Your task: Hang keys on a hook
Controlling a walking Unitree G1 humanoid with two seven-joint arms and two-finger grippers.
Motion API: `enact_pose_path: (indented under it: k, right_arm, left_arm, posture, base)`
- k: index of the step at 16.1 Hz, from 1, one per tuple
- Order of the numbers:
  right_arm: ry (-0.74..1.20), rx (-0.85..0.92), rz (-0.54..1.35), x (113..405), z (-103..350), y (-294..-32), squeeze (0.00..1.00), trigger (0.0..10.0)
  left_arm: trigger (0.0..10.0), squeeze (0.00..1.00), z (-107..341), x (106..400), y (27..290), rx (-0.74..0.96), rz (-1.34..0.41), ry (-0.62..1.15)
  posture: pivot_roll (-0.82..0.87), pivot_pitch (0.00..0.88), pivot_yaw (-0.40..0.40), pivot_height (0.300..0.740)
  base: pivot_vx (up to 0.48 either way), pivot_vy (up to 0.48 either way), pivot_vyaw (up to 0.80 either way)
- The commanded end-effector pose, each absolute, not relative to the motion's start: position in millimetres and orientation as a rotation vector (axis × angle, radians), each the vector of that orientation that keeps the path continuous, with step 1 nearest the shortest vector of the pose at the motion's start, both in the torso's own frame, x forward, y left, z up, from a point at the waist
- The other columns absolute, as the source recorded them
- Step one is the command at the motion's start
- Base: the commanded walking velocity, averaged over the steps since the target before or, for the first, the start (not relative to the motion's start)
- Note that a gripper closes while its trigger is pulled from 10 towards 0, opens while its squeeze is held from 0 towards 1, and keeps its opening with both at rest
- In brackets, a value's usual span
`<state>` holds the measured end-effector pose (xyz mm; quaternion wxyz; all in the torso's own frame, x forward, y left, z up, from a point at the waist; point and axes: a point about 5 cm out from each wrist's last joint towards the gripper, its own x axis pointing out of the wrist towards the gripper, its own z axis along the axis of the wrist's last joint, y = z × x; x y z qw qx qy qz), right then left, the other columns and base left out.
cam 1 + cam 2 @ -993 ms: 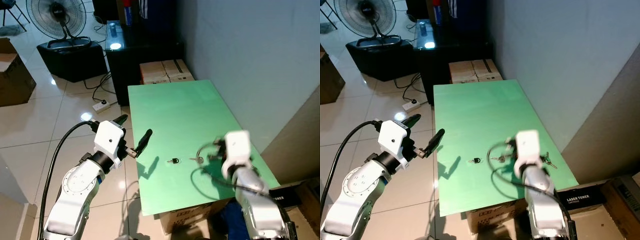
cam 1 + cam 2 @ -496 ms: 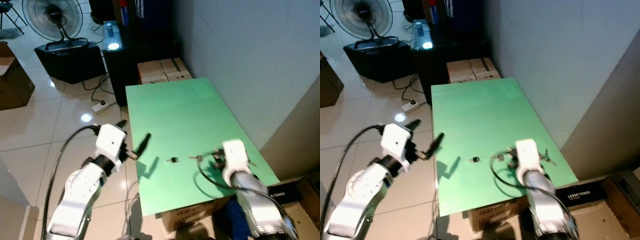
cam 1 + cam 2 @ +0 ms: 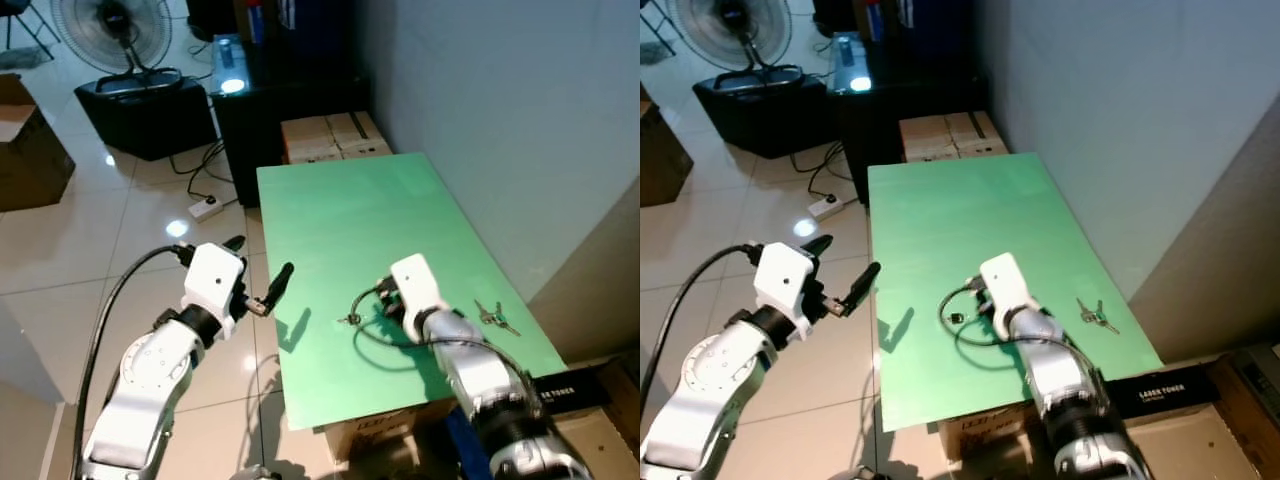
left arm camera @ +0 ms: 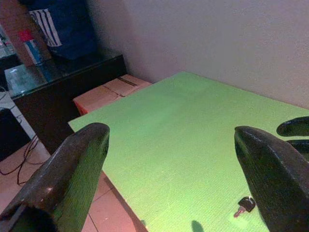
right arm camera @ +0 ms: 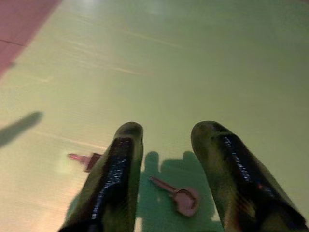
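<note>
Right gripper (image 5: 166,159) hovers low over the green table (image 3: 350,215), fingers parted and empty, a single key (image 5: 177,195) between them. Left gripper (image 3: 258,275) waits wide open, empty, off the table's edge.

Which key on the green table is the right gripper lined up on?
The plain metal key, lying on the green table between the right gripper's open fingers. The black-headed key sits just beyond; the key bunch lies apart near the wall-side edge.
</note>
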<state>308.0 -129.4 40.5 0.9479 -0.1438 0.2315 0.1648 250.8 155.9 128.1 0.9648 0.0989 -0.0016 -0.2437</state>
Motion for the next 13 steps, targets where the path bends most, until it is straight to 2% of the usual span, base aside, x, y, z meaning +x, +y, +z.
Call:
enact_pose_path:
  k: [1, 3, 6, 7, 13]
  right_arm:
    - [0.534, -0.312, 0.294, 306, 30, -139, 1.0, 10.0]
    - [0.627, -0.314, 0.309, 305, 17, -144, 1.0, 10.0]
    - [0.671, -0.317, 0.315, 307, 12, -146, 1.0, 10.0]
    - [0.683, -0.328, 0.301, 309, 11, -150, 1.0, 10.0]
    - [0.662, -0.38, 0.222, 320, 17, -161, 1.0, 10.0]
  left_arm:
    - [10.0, 0.0, 132, 249, 154, 0.199, -0.539, -0.009]
    - [10.0, 0.0, 133, 240, 146, 0.203, -0.673, 0.01]
    - [10.0, 0.0, 136, 229, 148, 0.172, -0.771, 0.041]
    - [10.0, 0.0, 137, 219, 146, 0.161, -0.87, 0.074]
    - [10.0, 0.0, 145, 212, 151, 0.181, -0.899, 0.098]
  posture:
    - [0.04, 0.088, 0.051, 0.74]
    - [0.05, 0.114, 0.061, 0.74]
    - [0.07, 0.136, 0.068, 0.74]
    - [0.08, 0.149, 0.074, 0.74]
    - [0.12, 0.175, 0.093, 0.74]
  base:
    - [0.0, 0.0, 0.0]
    - [0.0, 0.0, 0.0]
    - [0.0, 0.0, 0.0]
    - [0.0, 0.0, 0.0]
    - [0.0, 0.0, 0.0]
